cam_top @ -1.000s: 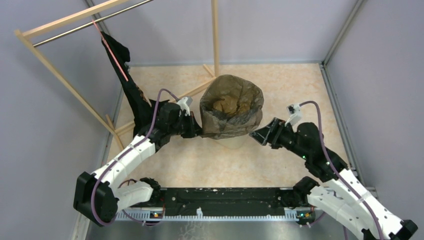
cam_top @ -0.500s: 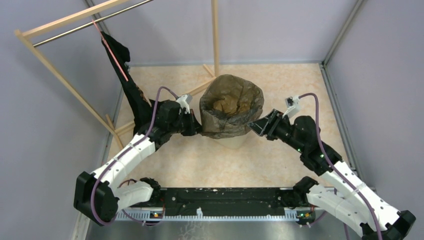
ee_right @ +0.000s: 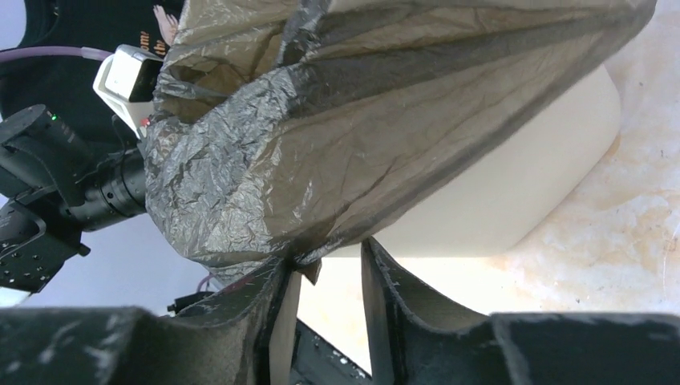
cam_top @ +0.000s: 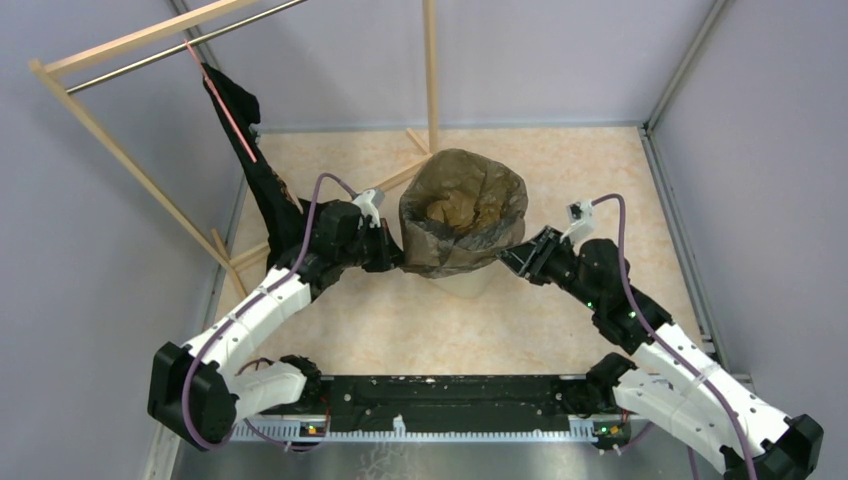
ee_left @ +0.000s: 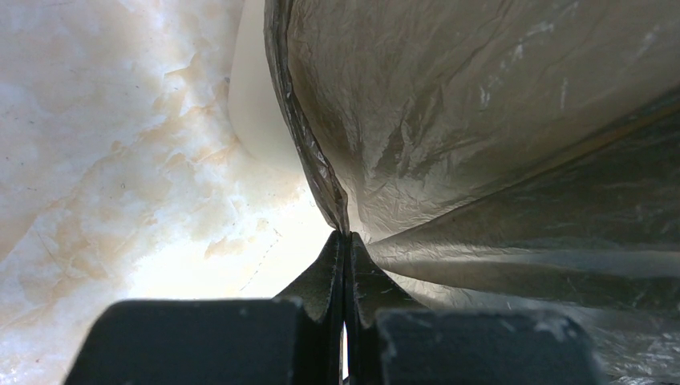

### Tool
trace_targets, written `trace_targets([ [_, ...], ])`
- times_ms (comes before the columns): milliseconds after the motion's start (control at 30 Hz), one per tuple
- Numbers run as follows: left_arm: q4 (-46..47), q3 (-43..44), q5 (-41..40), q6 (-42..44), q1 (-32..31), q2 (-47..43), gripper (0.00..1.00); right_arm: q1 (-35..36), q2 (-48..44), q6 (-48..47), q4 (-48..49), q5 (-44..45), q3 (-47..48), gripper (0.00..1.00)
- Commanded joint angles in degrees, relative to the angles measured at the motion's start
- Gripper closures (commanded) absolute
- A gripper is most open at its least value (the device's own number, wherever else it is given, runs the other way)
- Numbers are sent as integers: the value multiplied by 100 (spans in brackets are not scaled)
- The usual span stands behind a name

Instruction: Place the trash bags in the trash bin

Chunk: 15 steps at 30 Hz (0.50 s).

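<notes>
Hidden: most of the bin [cam_top: 470, 283] is covered by the bag [cam_top: 462, 215]. From above, only a cream strip of wall is seen below the hem.
Cut off: the rim of the bin is hidden by the bag in both wrist views. Only part of the bin is shown in each.
Hard to make out: in the top view the tips of both pincers are lost against the bag's folds. In the right wrist view it cannot be told whether the hem is touched by either finger.
Change: the right pincer [cam_top: 508, 258] has been moved slightly at the bag's right edge, and its jaws have been narrowed. The left arm, bag and bin are found where they were.
Left pincer [ee_left: 346, 241]: it is fully closed, and a pinch of the bag's hem is held between the tips on the bin's left side.
Right pincer: the jaws are parted by a clear gap. A fold of the hem is seen at their mouth but is not clamped.
Bin: it is stood upright on the middle of the surface [cam_top: 400, 320], between the two pincers.
Bag: grey-brown and translucent, it is draped over the bin's rim, with its hem hung partway down the walls.
Rest: a wooden rack [cam_top: 140, 170] is set at the far left, and a black cloth [cam_top: 255, 170] is hung from it.
</notes>
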Motion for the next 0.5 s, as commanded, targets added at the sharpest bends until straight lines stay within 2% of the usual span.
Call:
trace_targets([
  [0,61,180,10,40,-5,18,100,46,32,-52,518,33,-25,61],
  [100,57,181,22,39,-5,15,100,43,22,-32,489,35,12,52],
  [200,47,180,27,31,-6,-10,100,47,-29,21,518,71,10,53],
  [267,39,179,13,30,-1,-23,100,52,-59,86,585,122,-42,62],
  [333,25,181,-25,30,-3,-29,100,47,-75,160,637,163,-142,79],
  [400,5,182,-73,30,1,-49,100,50,-71,184,633,189,-254,92],
  [467,-11,179,-132,3,-7,-84,100,47,-71,155,654,153,-397,100],
])
